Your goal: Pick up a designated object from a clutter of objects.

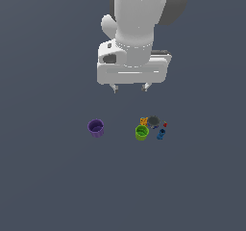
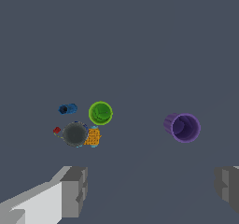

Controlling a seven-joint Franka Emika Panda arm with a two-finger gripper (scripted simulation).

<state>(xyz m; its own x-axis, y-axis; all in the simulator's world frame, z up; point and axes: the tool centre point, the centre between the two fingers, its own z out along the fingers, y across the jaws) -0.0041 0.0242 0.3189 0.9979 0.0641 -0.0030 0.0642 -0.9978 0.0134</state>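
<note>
While my tool hangs wide open high above the worktop, the little blue bottle lies right of center in the exterior view, just beside the green cup.

1. Ground: a flat, uniform slate-grey surface fills the whole exterior view, edge to edge, with no seam or horizon.
2. Texture: the surface is matte and unpatterned; no grain, tiles or markings show.
3. Wrist view: the same slate-grey surface fills the background.
4. Light: even and diffuse; only faint, soft shading shows, and tone varies little across either view.
</note>
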